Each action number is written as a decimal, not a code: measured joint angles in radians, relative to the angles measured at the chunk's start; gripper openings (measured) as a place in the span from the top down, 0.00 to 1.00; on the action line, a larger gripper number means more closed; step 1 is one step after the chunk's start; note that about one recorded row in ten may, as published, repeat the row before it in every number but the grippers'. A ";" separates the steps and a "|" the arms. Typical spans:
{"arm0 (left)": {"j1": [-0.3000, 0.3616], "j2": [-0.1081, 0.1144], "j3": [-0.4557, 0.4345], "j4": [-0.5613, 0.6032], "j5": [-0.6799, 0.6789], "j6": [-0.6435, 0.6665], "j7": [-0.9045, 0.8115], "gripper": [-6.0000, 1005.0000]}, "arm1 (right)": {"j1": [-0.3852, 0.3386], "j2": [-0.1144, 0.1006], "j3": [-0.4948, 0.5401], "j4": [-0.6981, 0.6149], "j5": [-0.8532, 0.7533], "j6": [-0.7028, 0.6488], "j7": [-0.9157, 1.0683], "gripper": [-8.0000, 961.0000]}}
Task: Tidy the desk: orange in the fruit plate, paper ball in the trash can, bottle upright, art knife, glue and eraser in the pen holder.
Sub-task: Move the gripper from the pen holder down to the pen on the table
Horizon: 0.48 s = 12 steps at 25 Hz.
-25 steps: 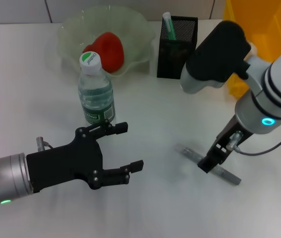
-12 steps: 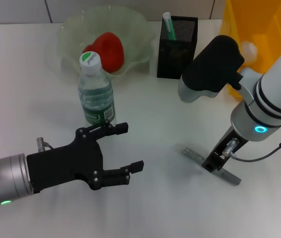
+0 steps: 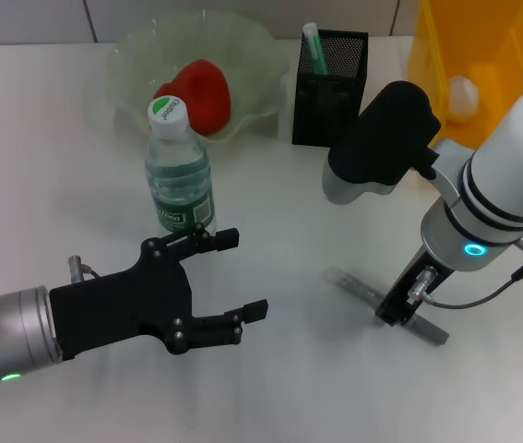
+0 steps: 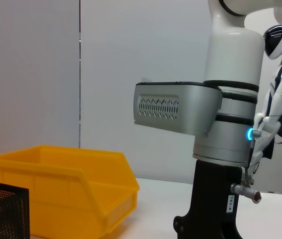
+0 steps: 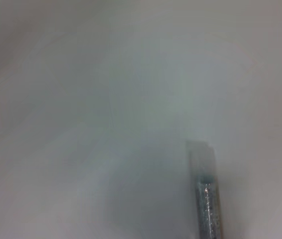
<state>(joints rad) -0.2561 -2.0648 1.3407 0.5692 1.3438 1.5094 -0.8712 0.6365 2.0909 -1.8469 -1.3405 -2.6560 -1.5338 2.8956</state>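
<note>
The grey art knife (image 3: 364,292) lies flat on the white table, right of centre, and shows close up in the right wrist view (image 5: 208,201). My right gripper (image 3: 393,311) is down on the knife's middle. The bottle (image 3: 178,173) stands upright near the fruit plate (image 3: 247,41), which holds the orange (image 3: 203,92). The paper ball (image 3: 462,92) lies in the yellow trash can (image 3: 496,46). A green-and-white glue stick (image 3: 312,41) stands in the black pen holder (image 3: 330,92). My left gripper (image 3: 247,274) hovers open and empty in front of the bottle. The eraser is out of view.
The left wrist view shows the trash can (image 4: 56,189), a corner of the pen holder (image 4: 6,211) and my right arm (image 4: 223,124) standing on the table beside them. Bare white tabletop (image 3: 289,369) lies between the two grippers.
My right arm's elbow has swung left and lower, uncovering the paper ball in the trash can. Its gripper stays at the art knife. The left arm has not moved.
</note>
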 joint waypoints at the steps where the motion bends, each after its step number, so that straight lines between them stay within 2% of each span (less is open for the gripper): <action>1: 0.000 0.000 0.000 0.000 0.000 0.000 0.000 0.14 | 0.001 0.000 0.000 0.002 0.000 0.000 0.000 0.57; 4: 0.000 0.000 0.000 0.000 0.000 0.000 0.000 0.14 | 0.005 0.000 0.000 0.011 0.001 0.001 0.000 0.68; 10: -0.001 0.000 0.000 0.000 0.000 0.000 0.000 0.14 | 0.005 0.000 0.006 0.009 0.004 0.001 0.000 0.72; 12: -0.001 0.000 0.000 0.000 0.000 0.000 0.000 0.14 | 0.001 0.000 0.013 0.000 0.004 -0.002 -0.002 0.78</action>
<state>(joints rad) -0.2570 -2.0647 1.3407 0.5692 1.3438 1.5095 -0.8713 0.6374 2.0908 -1.8335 -1.3406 -2.6516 -1.5358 2.8940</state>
